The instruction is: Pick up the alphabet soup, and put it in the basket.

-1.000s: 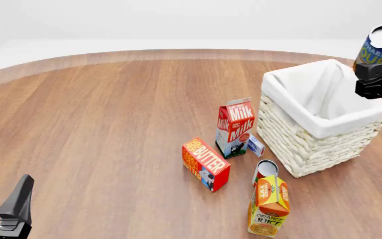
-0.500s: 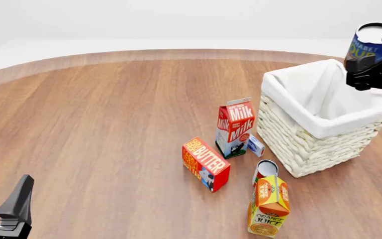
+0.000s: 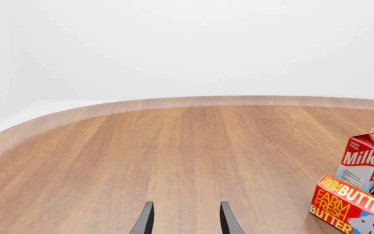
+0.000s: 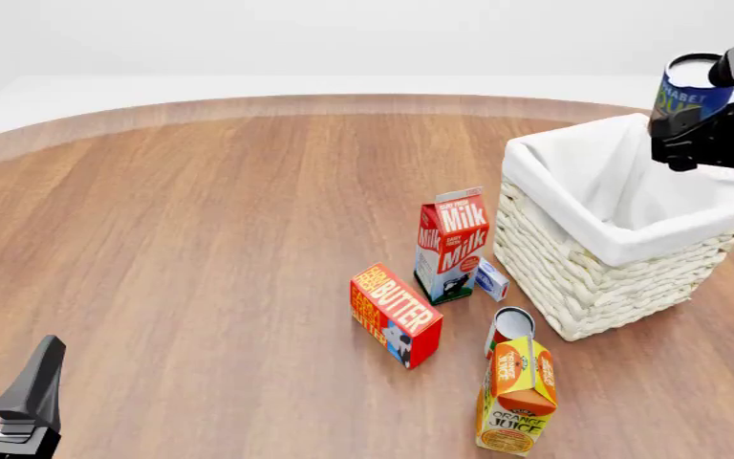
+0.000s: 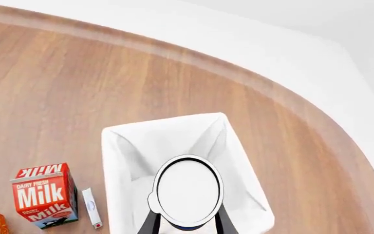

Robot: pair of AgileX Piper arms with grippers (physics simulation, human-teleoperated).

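The alphabet soup (image 4: 688, 93), a small blue-labelled can with a pale top, hangs in the air above the basket (image 4: 622, 239) at the table's right. My right gripper (image 4: 699, 124) is shut on the can. In the right wrist view the can's white top (image 5: 187, 191) fills the space between the fingers, directly over the basket's white cloth lining (image 5: 174, 146). My left gripper (image 4: 10, 402) rests low at the front left, open and holding nothing; its two fingertips (image 3: 146, 222) show over bare wood.
A milk carton (image 4: 451, 245), a butter box (image 4: 396, 314), a small white box (image 4: 491, 280), an orange juice carton (image 4: 518, 394) and a can (image 4: 510, 325) behind it stand left of and in front of the basket.
My right gripper has carried the can leftward and slightly up, from beyond the basket's right edge to above its opening. The left arm has not moved.
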